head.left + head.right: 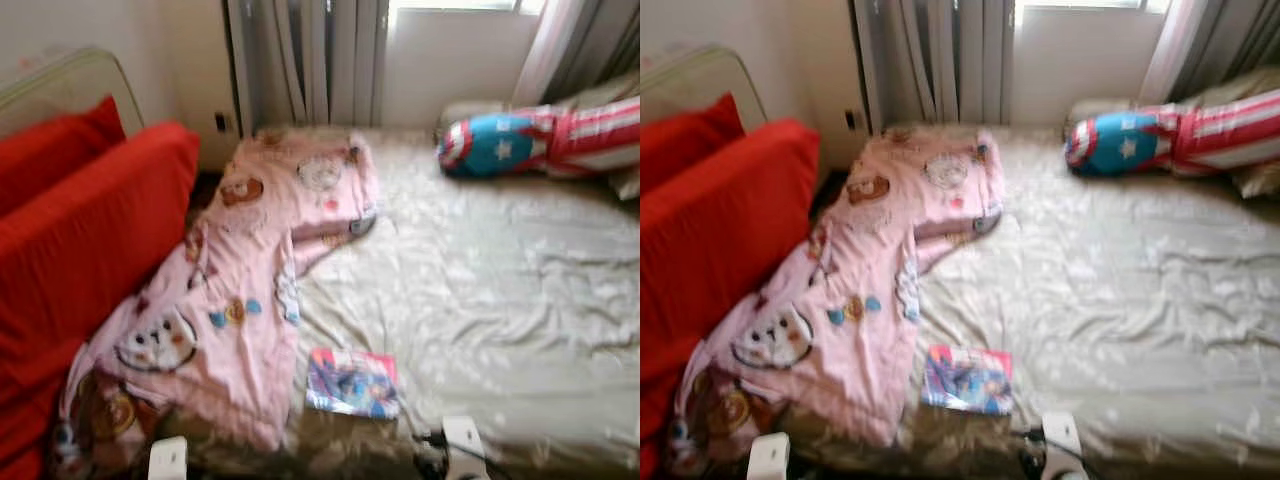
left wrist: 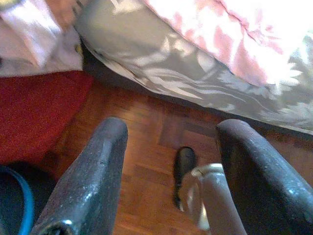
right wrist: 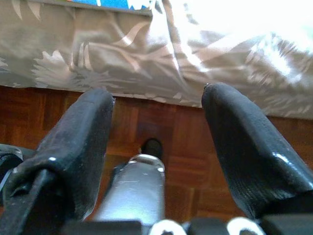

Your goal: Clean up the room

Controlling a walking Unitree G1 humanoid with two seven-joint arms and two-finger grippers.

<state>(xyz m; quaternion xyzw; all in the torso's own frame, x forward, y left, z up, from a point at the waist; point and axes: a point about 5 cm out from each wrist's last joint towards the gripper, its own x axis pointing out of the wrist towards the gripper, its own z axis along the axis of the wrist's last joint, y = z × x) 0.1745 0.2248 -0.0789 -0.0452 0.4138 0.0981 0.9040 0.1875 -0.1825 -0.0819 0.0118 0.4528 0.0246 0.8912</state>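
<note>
Bed [image 1: 500, 290] with rumpled pale sheet. Pink cartoon blanket [image 1: 250, 280] sprawls along its left side, draping onto red cushions [image 1: 90, 230]; likely soft, light, best gathered at a corner. Thin comic book [image 1: 352, 383] near the foot edge, probably slippery. Left gripper [image 2: 171, 171] and right gripper [image 3: 156, 147] both spread, empty, above wood floor. Head views blurred; prints illegible.

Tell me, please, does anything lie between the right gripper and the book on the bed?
Nothing visible does. The right gripper hangs open over the wood floor beside the bed, and the book lies near that edge with bare sheet around it.
</note>
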